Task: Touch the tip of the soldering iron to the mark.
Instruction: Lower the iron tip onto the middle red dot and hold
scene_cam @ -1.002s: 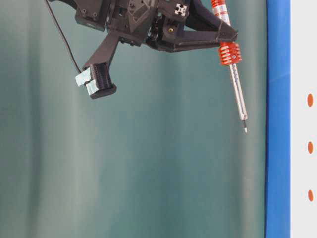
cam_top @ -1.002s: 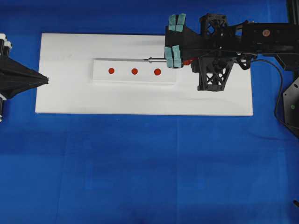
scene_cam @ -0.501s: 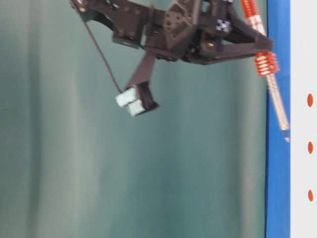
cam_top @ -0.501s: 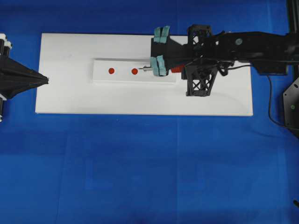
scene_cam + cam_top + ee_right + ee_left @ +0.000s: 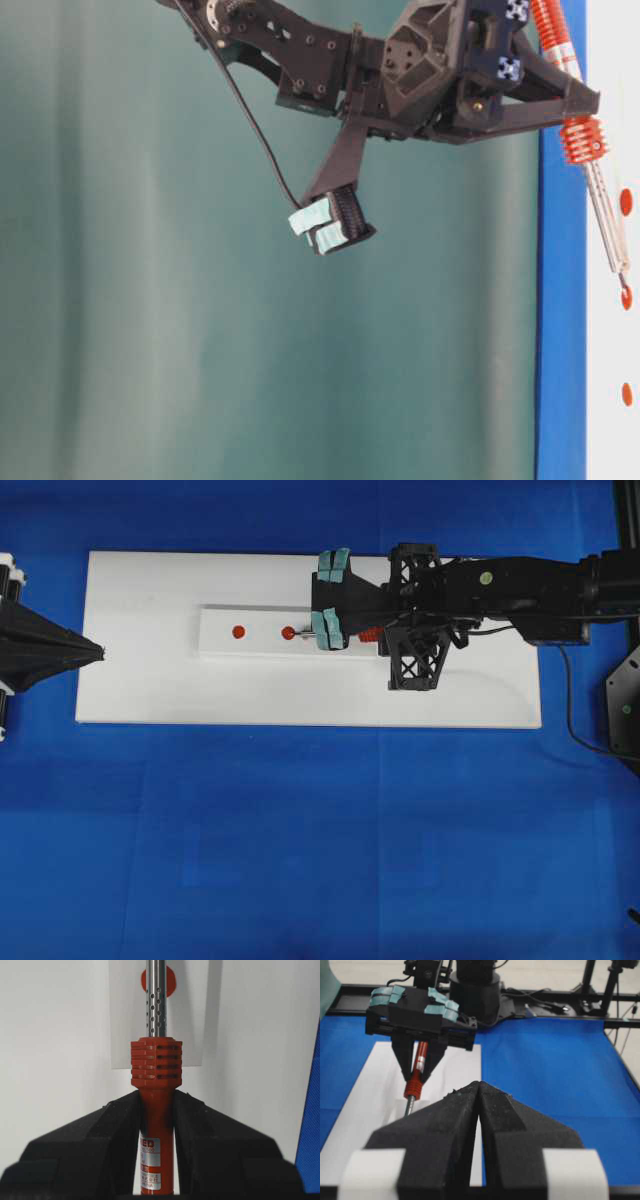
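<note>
Down and forward went the right fingers (image 5: 156, 1125), squeezing the soldering iron (image 5: 155, 1067) by its red handle so its tip points at the middle red mark (image 5: 288, 633). Left fingers (image 5: 479, 1110) rest pressed together. Marks sit on a white board (image 5: 150, 690) on the blue bench (image 5: 300, 840).

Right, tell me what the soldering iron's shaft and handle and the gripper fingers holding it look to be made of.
Soldering iron: the shaft looks like bright metal, a glossy silver tube drilled with small vent holes. The handle looks like moulded plastic, orange-red with a slotted collar and a printed label. Right gripper fingers: matte black with a grainy surface, probably printed plastic or a foam-like facing; the look leaves that open.
</note>
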